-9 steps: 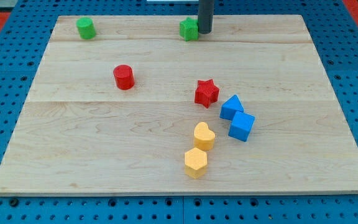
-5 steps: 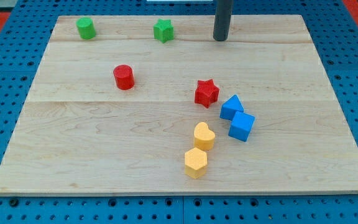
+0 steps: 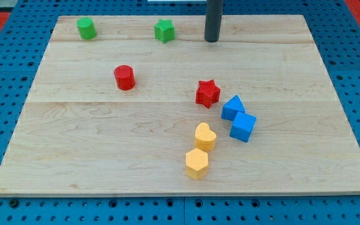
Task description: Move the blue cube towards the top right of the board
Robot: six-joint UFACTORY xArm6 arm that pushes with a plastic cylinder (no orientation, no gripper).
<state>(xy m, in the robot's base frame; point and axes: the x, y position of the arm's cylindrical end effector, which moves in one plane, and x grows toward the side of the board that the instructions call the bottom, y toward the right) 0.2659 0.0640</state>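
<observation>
The blue cube sits right of the board's middle, touching a second blue block just above and left of it. My tip stands near the view's top, well above both blue blocks and apart from them. It is to the right of the green star, not touching it. A red star lies between my tip and the blue blocks, just left of the upper blue block.
A green cylinder-like block is at the top left. A red cylinder sits left of centre. A yellow heart-shaped block and a yellow hexagonal block lie left of and below the blue cube. The wooden board rests on blue pegboard.
The green star went from beside my tip to a spot further left. My tip moved right, then back a little to the left. The other blocks have not moved.
</observation>
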